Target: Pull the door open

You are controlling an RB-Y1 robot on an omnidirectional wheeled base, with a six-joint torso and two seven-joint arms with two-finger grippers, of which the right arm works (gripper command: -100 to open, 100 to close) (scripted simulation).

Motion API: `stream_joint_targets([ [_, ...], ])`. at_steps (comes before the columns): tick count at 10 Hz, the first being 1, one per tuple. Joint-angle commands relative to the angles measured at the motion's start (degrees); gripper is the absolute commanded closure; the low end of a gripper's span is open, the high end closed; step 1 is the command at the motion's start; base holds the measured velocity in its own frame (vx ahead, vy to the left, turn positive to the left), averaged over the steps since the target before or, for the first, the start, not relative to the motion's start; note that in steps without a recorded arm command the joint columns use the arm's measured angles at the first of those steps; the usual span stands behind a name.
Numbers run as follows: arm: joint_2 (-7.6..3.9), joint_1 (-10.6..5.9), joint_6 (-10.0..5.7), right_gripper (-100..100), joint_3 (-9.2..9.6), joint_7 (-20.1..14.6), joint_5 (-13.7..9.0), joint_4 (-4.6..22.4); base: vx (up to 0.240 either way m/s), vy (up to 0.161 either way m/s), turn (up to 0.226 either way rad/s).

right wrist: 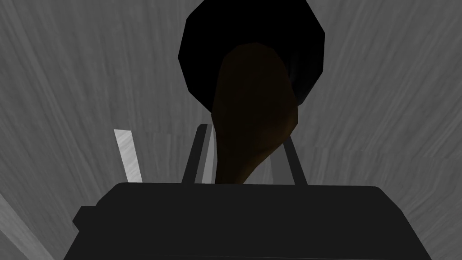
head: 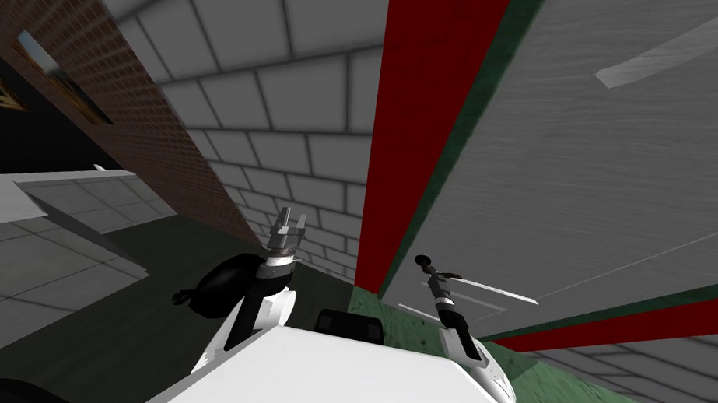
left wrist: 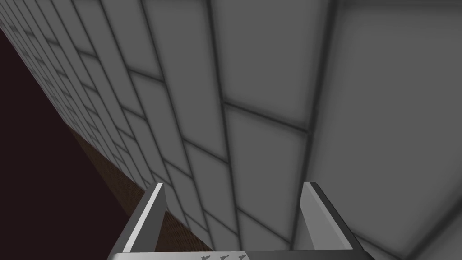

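A: Where is the door?

B: The grey door (head: 584, 186) is close by on my right. A red frame (head: 424, 137) runs along its edge, with a thin green strip between them.

A: What is the right tool doing?

B: The right tool (right wrist: 246, 140) is clamped on the handle (right wrist: 252, 108). Its two thin fingers (right wrist: 200, 153) press the handle's sides. The handle is dark brown. A round black plate (right wrist: 198, 49) sits behind it on the door.

A: And the left tool?

B: The left tool (head: 288, 226) is held up, well apart from the door. It points at a wall of big grey tiles (left wrist: 270, 90). Its fingers stand apart, and nothing is between them.

A: Is the door open yet?

B: No, it is still shut.
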Motion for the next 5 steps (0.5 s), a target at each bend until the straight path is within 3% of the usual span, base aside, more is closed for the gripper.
stream_joint_targets([
  [1,-0.87,0.85,-1.1,100,0.74,-1.0,0.2,-0.2,-0.117,-0.045,0.147],
  [5,-2.75,2.7,-3.47,100,2.35,-3.1,0.6,-0.5,-0.201,-0.065,0.151],
])
